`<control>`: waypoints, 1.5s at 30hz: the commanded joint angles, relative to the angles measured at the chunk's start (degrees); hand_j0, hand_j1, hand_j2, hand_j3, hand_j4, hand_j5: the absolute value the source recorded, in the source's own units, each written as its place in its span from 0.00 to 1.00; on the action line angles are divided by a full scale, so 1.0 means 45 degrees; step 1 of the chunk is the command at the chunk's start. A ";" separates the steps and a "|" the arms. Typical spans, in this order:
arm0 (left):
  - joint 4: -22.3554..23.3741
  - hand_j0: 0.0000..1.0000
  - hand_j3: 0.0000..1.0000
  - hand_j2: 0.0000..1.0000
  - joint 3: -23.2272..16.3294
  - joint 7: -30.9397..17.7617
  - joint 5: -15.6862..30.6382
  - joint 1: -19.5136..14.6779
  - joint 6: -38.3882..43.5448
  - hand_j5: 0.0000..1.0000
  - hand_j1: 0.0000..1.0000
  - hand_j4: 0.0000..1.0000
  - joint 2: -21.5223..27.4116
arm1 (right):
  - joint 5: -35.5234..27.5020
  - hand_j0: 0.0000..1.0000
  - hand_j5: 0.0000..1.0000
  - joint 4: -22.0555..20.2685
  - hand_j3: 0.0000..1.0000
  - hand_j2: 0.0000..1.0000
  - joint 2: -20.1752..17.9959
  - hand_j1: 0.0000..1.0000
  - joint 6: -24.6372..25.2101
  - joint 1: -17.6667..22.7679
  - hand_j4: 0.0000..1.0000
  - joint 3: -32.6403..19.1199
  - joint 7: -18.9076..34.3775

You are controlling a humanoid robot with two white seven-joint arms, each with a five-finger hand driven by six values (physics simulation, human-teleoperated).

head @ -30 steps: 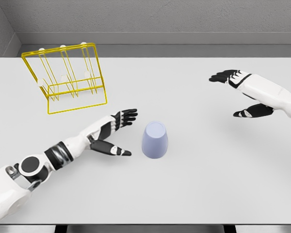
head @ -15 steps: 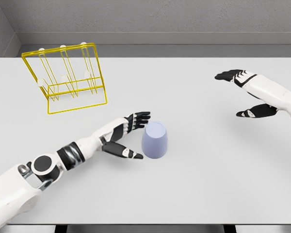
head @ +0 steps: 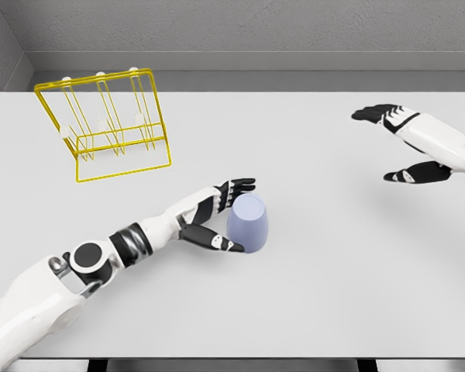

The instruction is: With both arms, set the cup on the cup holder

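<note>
A pale lilac cup (head: 248,223) stands upside down on the white table (head: 294,294), near the middle. My left hand (head: 231,217) reaches it from the left, fingers spread: the upper fingers (head: 240,186) lie at the cup's top left and the thumb (head: 221,243) at its lower left, touching or nearly touching its side. The yellow wire cup holder (head: 108,124) with white-tipped pegs stands tilted at the far left. My right hand (head: 399,143) hovers open at the far right, well away from the cup.
A grey wall runs along the table's back edge. The table's front edge runs along the bottom of the picture.
My left hand has slid right and now brackets the cup's left side. My right hand has drawn back further to the right. The cup and holder have not moved.
</note>
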 commanded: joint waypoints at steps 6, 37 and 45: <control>0.0262 1.00 1.00 1.00 -0.0123 -0.0001 0.0005 -0.0020 0.0035 1.00 1.00 1.00 -0.0238 | -0.0107 1.00 1.00 -0.0053 1.00 1.00 -0.0008 1.00 0.0037 0.0000 1.00 -0.0082 -0.0007; -0.0343 0.62 0.62 0.62 0.0521 0.0038 0.0063 0.0176 -0.0121 0.62 0.62 0.62 -0.0374 | -0.0127 1.00 1.00 -0.0053 1.00 1.00 0.0012 1.00 0.0037 0.0156 1.00 -0.0258 -0.0007; -0.1418 0.62 0.62 0.62 0.1361 0.0038 0.0102 0.0430 -0.0121 0.62 0.62 0.62 0.0192 | -0.0127 1.00 1.00 -0.0053 1.00 1.00 0.0012 1.00 0.0037 0.0176 1.00 -0.0277 -0.0007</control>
